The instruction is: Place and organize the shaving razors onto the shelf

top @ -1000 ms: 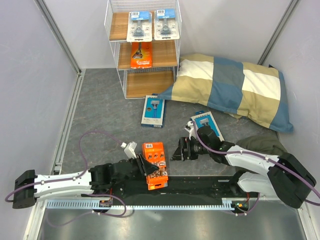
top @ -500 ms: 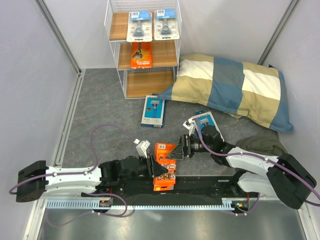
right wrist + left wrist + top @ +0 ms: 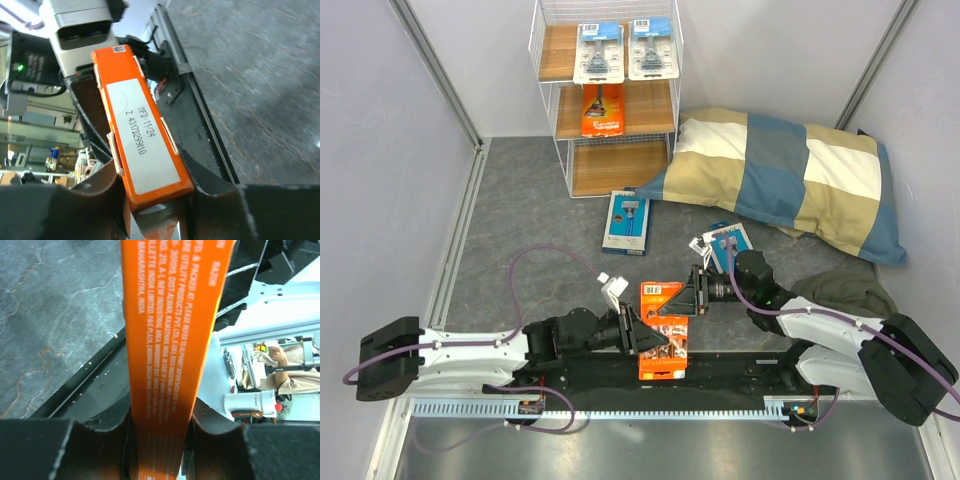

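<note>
Squeezing a flat orange razor pack (image 3: 662,330) edge-on with the left claw (image 3: 642,338), black fingers (image 3: 35,450) snug on both broad faces. Pinching the top end of that same pack with the right claw (image 3: 685,300), shut on it too. Smooth, shiny card, long and thin like a ruler from the side. Printed in white down the edge above the left claw: "RAZOR" and "MAHARASHTRA, INDIA". On a white sticker (image 3: 142,145) above the right claw: "MFD:11/24". Just past the right claw, flat on the grey stony floor (image 3: 520,230), a blue box (image 3: 725,243). Further out from both claws, a second blue box (image 3: 626,222). Way beyond both claws, a white wire shelf (image 3: 620,170) with brown wood boards: two clear packs (image 3: 599,52) with blue tops up high, another orange pack (image 3: 603,112) one board lower.
</note>
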`<state>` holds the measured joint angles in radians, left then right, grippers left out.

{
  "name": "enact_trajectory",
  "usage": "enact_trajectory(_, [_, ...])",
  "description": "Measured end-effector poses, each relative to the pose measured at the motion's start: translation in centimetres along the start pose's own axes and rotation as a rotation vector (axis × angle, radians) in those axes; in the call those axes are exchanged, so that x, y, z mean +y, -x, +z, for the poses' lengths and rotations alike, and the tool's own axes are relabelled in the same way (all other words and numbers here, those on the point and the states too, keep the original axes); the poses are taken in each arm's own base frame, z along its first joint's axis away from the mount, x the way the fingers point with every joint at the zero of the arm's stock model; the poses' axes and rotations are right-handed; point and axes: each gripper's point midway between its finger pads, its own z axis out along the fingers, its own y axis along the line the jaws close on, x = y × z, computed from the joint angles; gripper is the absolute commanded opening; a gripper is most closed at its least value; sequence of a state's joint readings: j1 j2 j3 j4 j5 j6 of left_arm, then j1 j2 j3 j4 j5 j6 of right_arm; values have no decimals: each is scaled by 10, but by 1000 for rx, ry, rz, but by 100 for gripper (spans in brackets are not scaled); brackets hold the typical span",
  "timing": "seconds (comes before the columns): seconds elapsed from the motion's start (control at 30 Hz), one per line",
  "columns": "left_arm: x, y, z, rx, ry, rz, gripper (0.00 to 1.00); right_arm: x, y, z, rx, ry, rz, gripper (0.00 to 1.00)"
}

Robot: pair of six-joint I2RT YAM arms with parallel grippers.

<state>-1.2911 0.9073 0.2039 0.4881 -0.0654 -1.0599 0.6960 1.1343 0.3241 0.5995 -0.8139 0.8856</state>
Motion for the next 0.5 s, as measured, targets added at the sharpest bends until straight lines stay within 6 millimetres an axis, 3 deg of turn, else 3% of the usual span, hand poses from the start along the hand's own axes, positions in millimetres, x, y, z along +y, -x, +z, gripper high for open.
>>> enact_trajectory(0.13, [-2,5,-1,2,15,17,45,7,6,-1,-6,20,-30,24])
enact_trajectory(0.23, [4,17,0,-9,74,39,74,7,18,3,-14,-5,-60,22])
enact_trajectory(0.27, [10,23,0,-20,109,46,89,5,24,4,-23,-20,-71,22])
enact_trajectory(0.37, [26,48,-1,-78,207,52,100,-4,39,5,-46,-63,-88,19])
enact_trajectory(0.5, [41,83,-4,-157,285,42,100,-32,61,-4,-95,-151,-58,17])
